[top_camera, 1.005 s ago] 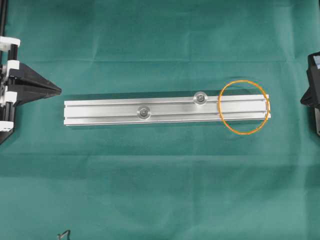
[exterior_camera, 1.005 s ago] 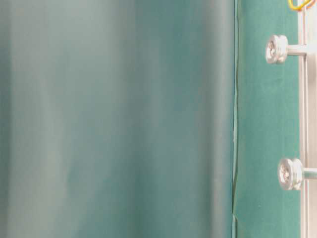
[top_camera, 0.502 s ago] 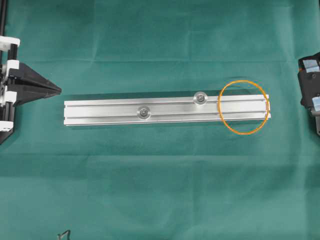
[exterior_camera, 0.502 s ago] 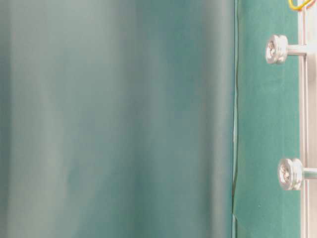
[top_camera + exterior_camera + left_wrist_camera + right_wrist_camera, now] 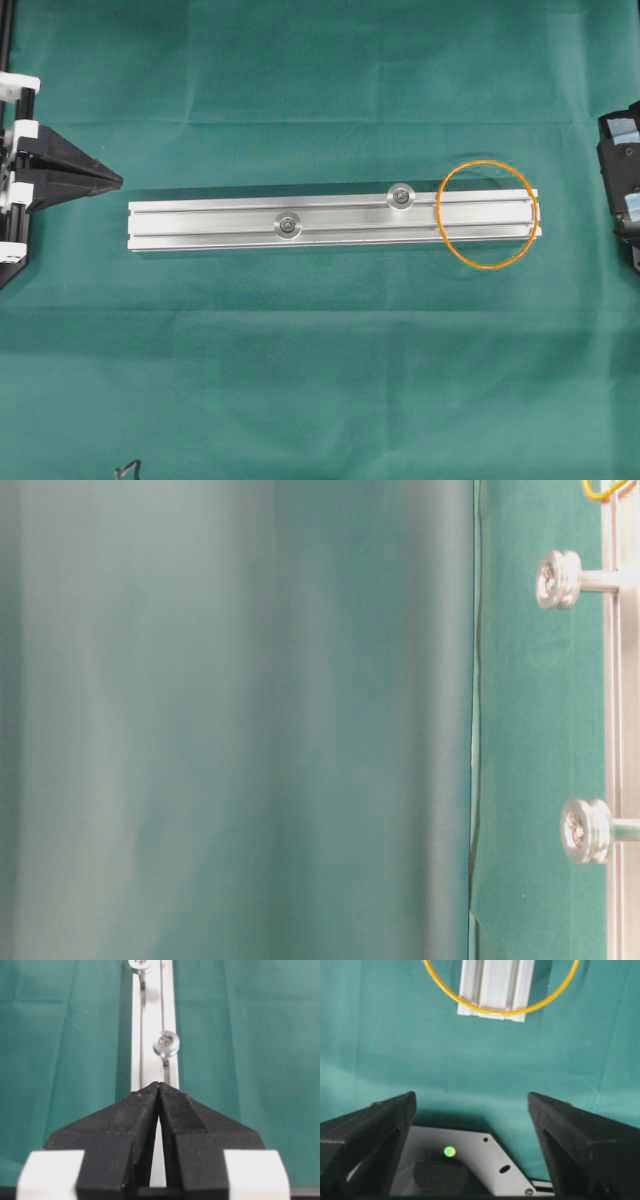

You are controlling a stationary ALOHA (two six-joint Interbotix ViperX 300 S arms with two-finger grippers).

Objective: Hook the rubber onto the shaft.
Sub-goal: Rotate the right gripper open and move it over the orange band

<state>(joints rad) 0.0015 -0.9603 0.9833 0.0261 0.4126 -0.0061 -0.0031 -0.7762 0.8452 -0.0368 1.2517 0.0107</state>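
Observation:
The orange rubber (image 5: 487, 162) lies as a loose loop over the right end of the silver rail (image 5: 200, 222), resting on rail and cloth; the right wrist view shows it (image 5: 495, 1013) round the rail end (image 5: 492, 985). Two silver shafts with grooved heads stand up from the rail, one nearer the loop (image 5: 401, 195) and one further left (image 5: 289, 226). The rubber touches neither. My left gripper (image 5: 118, 180) is shut and empty, off the rail's left end, its tips (image 5: 159, 1084) pointing along the rail. My right gripper (image 5: 471, 1100) is open and empty, back from the loop at the right edge (image 5: 622, 180).
Green cloth covers the table. From table level the two shafts (image 5: 558, 578) (image 5: 585, 830) stick out sideways from the rail, with a bit of the rubber (image 5: 600, 492) at the top. A small dark object (image 5: 128, 468) lies at the bottom left edge.
My right gripper has gone from shut to open at the right edge. The rubber, rail and left gripper have not moved.

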